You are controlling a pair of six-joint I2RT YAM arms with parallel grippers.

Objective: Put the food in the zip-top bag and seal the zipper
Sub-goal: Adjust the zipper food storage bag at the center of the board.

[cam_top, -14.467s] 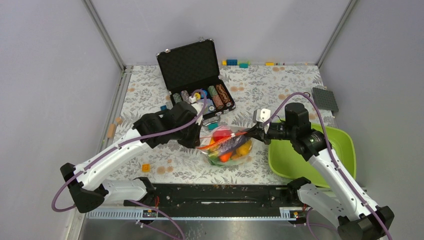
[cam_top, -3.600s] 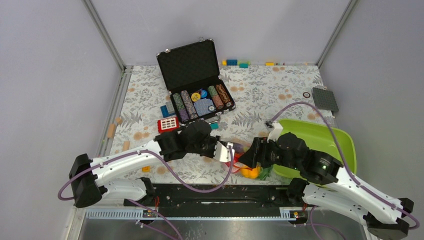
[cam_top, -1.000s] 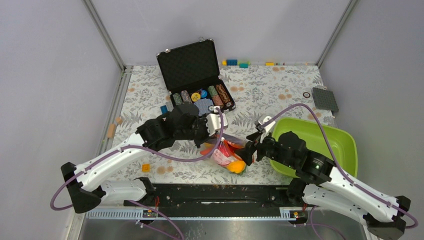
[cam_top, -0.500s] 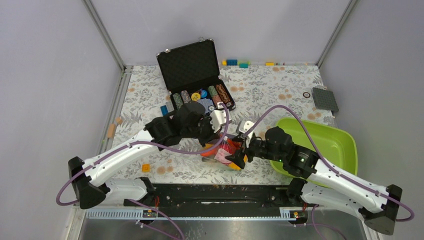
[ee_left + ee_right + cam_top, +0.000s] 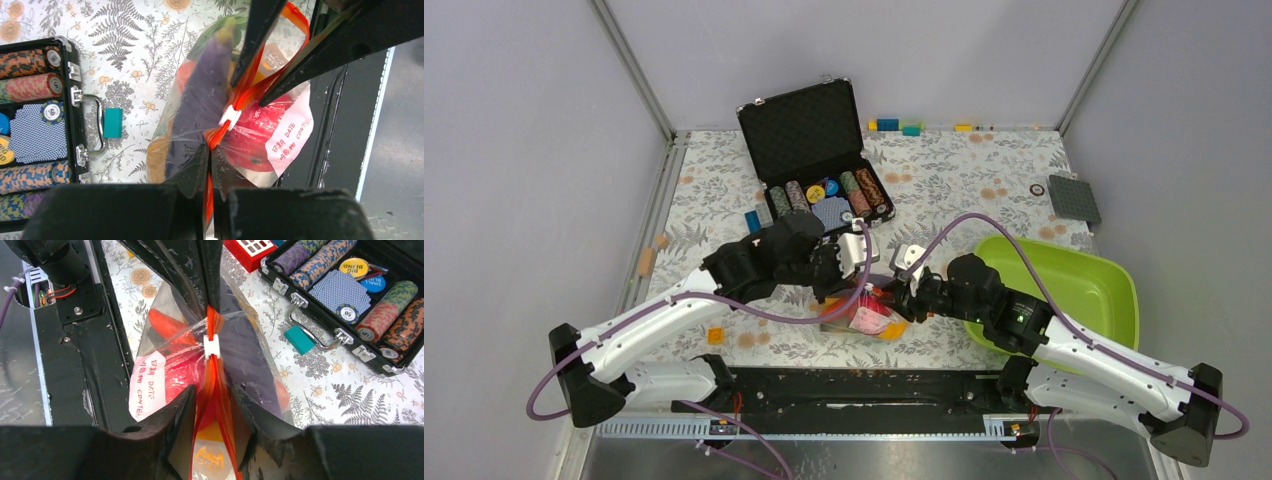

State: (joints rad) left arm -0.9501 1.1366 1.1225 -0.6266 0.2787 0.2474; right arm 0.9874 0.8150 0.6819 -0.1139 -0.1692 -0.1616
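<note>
Half a second before, the right claw point(image 5: 212, 390) had stood wide open just beside the bag. Now it had pushed in toward the left arm and drawn its jaws down to a narrow gap, with 1 finger on each side of the zipper point(image 5: 214, 372). Whether the pads actually pressed the strip I could not tell. The left claw point(image 5: 207, 150) had not changed: it stayed pinched tight on the other end of that orange-red strip. The white slider point(image 5: 230, 116) sat on the strip between the 2 claws.

The zip-top bag point(image 5: 864, 318) hung from the strip at the near edge of the floral cloth point(image 5: 984, 160), partly over the black rail point(image 5: 854, 385). Through the plastic showed the purple eggplant point(image 5: 200, 100) and the red apple point(image 5: 250, 140), and a white label point(image 5: 290, 132) was stuck on the bag's side.

The open poker-chip case point(image 5: 809, 150) lay beyond the left arm, with a teal brick point(image 5: 113, 123) just beside its handle. The lime-green tray point(image 5: 1094, 280) sat to the right, partly under the right arm.

From above, both wrists covered most of the bag. In the left wrist view, the right claw's 2 black fingers point(image 5: 260, 40) crossed over the bag's mouth.
</note>
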